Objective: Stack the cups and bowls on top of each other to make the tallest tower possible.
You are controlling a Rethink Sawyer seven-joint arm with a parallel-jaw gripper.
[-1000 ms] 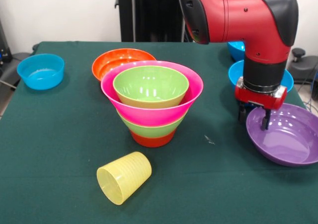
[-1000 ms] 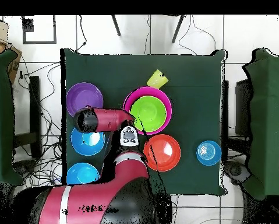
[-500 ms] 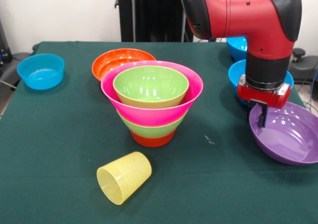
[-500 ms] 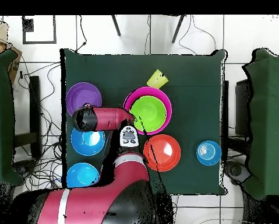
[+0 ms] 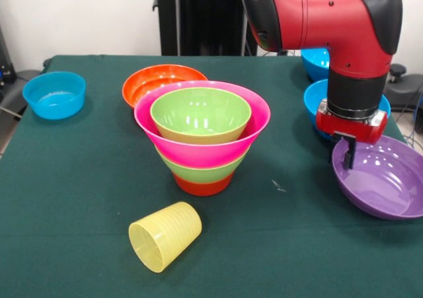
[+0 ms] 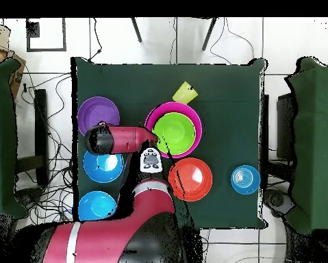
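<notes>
1. the end effector [image 5: 348, 151] hangs at the purple bowl's [image 5: 383, 179] far rim. its fingers are closed on the rim.
2. the tower [image 5: 201, 134] stands mid surface [image 5: 66, 179]: orange, green, pink, green.
3. the cup [image 5: 164, 236] lies on its side at the tower's 7 o'clock in the front view.
4. an orange bowl [image 5: 149, 80] sits just behind the tower.

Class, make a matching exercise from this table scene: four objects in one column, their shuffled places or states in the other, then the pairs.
1. yellow cup
2. purple bowl
3. pink bowl
4. lone blue bowl

A. in the tower, a lime green bowl inside it
B. lying on its side
C. apart, at a table corner
D. pincer at its rim

Pairs: 1-B, 2-D, 3-A, 4-C
</notes>
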